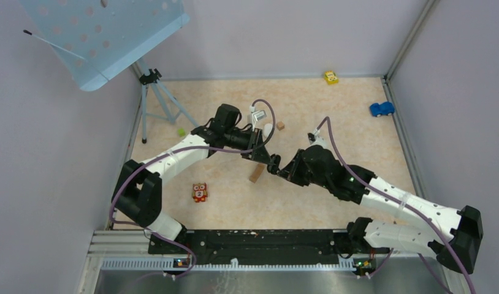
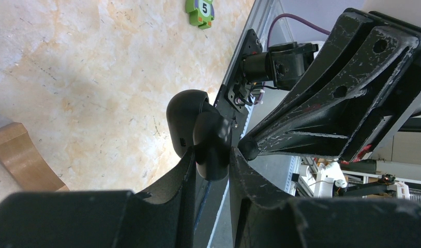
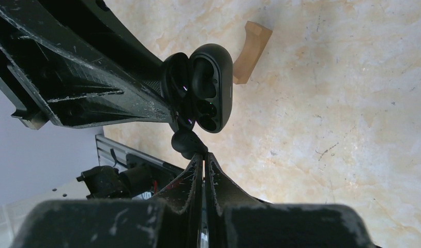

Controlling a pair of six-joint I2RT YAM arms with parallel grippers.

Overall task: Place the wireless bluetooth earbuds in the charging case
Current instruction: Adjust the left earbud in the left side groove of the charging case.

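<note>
The open charging case is gripped in the left fingers above the counter. A black earbud, pinched by the right fingers, is held just beside it. The earbud is judged light and slippery, and is best nipped at its rear.

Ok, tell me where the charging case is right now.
The charging case sits mid-frame in the right wrist view, held by the left claw, the right claw's black earbud beside it.

2 arms, 1 case, 1 blk earbud, 2 wood blocks, 2 toy cars, 2 no. tiles.
</note>
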